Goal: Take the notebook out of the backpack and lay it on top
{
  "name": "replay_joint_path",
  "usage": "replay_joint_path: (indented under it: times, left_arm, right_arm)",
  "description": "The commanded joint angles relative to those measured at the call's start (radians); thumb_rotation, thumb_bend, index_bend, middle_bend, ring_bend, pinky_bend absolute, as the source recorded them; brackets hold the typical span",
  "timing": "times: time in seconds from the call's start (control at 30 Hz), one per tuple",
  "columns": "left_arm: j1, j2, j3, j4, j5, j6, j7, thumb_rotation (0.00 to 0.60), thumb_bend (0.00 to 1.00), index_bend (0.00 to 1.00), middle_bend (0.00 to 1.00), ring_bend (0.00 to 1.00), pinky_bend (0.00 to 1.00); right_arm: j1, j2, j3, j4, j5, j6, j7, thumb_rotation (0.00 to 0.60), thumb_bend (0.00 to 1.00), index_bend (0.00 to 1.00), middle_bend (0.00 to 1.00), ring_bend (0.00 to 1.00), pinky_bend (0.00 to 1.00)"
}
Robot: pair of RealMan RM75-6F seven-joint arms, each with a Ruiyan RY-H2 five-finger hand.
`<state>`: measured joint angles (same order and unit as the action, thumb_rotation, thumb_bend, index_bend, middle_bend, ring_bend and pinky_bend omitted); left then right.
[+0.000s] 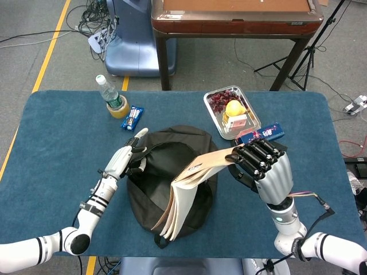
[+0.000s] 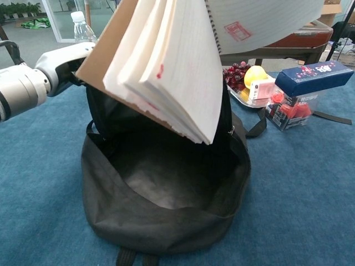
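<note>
On the blue table (image 1: 51,143), centre: black backpack (image 1: 155,189), mouth gaping, dark lining visible in the chest view and nothing seen inside. Left hand (image 1: 127,160) grips the backpack's left rim, fingers curled over the fabric edge.

Above the backpack, clear of the opening: spiral notebook (image 1: 186,195) — lifted, hanging open, brown cover outward, lined pages fanned downward with red stamps on them. Right hand (image 1: 261,163) pinches one cover with some pages near its top corner, fingers closed on the paper; the rest of the book dangles over the backpack's right half. Chest view shows the pages hanging in front of the opening, not touching the lining.

Behind and to the right of the backpack: metal tray (image 1: 213,97) holding dark red fruit, a yellow fruit and a small pink carton. Just beside the tray, partly hidden by the right hand: clear box with blue lid (image 2: 297,88).

Far left of the table: bottle (image 1: 112,97) with green label and white cap, upright. Near it — small blue snack wrapper (image 1: 132,118), lying flat.
</note>
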<state>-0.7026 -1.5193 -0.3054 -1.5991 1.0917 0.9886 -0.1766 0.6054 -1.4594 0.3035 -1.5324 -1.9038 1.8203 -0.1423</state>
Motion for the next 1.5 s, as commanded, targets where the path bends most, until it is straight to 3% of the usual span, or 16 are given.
replay_joint_path:
  times: [0.03,0.2,0.6,1.1,1.5]
  left_arm:
    - [0.002,0.01,0.005,-0.006,0.01,-0.007,-0.004,0.6,0.57,0.48,0.01,0.0,0.0]
    - [0.002,0.039,0.017,-0.028,0.021,-0.021,0.013,0.6,0.43,0.26,0.0,0.0,0.0]
    - [0.029,0.137,0.056,-0.122,0.006,0.018,0.157,0.6,0.23,0.01,0.0,0.0,0.0]
    - [0.091,0.254,0.072,-0.223,-0.038,0.108,0.258,0.6,0.22,0.0,0.0,0.0,0.0]
    - [0.128,0.301,0.109,-0.287,-0.045,0.132,0.311,0.6,0.16,0.0,0.0,0.0,0.0]
  right_arm:
    - [-0.006,0.019,0.01,-0.004,0.015,-0.011,-0.007,0.6,0.5,0.98,0.63,0.59,0.62]
    - [-0.013,0.036,0.013,0.007,0.042,-0.03,0.003,0.6,0.49,0.98,0.63,0.59,0.62]
    - [-0.029,0.078,0.016,0.014,0.054,-0.044,-0.008,0.6,0.49,0.98,0.63,0.59,0.62]
    - [-0.058,0.149,0.031,-0.035,0.064,-0.033,-0.01,0.6,0.49,0.98,0.63,0.59,0.62]
    - [-0.04,0.107,-0.021,0.003,0.044,-0.109,-0.04,0.6,0.5,0.98,0.63,0.6,0.62]
